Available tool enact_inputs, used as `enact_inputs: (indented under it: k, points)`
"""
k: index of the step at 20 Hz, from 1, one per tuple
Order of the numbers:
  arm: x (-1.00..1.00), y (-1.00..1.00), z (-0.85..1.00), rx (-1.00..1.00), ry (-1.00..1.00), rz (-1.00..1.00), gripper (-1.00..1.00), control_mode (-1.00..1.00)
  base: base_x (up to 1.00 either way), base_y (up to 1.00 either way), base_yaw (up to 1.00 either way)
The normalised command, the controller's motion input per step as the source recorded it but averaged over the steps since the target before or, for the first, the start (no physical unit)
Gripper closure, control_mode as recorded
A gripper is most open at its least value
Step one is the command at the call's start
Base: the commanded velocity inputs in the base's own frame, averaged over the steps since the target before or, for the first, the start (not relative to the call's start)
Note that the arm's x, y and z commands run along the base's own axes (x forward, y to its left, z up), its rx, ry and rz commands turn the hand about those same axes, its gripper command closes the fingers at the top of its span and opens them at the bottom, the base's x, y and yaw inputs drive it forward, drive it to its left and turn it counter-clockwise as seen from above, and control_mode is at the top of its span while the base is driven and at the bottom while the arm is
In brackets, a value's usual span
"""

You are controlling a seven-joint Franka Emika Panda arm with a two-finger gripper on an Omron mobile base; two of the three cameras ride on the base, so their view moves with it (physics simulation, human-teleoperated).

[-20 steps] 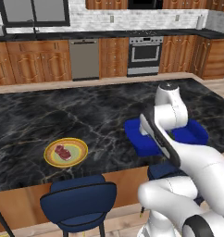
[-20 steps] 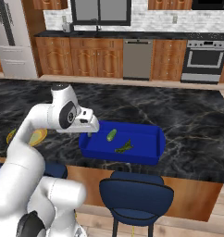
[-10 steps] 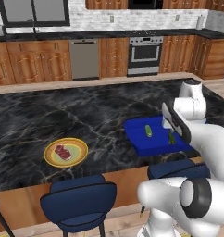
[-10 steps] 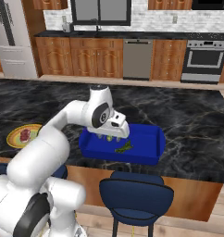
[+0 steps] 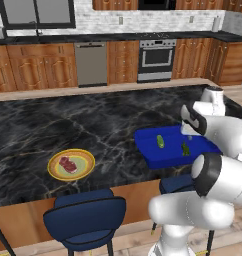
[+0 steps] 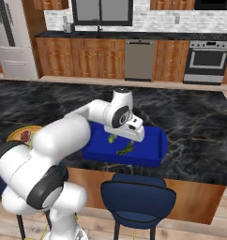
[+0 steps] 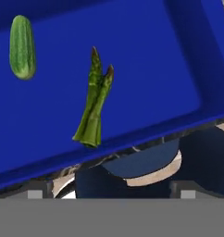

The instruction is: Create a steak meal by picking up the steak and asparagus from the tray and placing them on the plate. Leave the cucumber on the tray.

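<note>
Blue tray [image 7: 146, 55] holds asparagus [image 7: 95, 104] and cucumber [image 7: 22, 46] beneath the wide-spread tool.

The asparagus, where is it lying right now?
The asparagus lies inside the blue tray, apart from the cucumber, near the tray's edge closest to the stools. In the left base view it sits right of the cucumber.

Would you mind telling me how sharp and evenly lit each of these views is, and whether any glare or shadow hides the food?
Left base view: soft and slightly blurred, evenly lit; the steak on the plate reads clearly. Right base view: the same softness, no glare; the arm covers part of the tray. Hand view: sharpest, flat light; asparagus and cucumber crisp, with no cast shadows.
</note>
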Motion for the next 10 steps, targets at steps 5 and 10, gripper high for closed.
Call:
enact_inputs:
  k: [5,10]
  points:
    - [0.38,0.0,-0.4,0.0,0.0,0.0,-1.0,-1.0,0.0,0.0,0.0]
    - [0.38,0.0,-0.47,0.0,0.0,0.0,-1.0,-1.0,0.0,0.0,0.0]
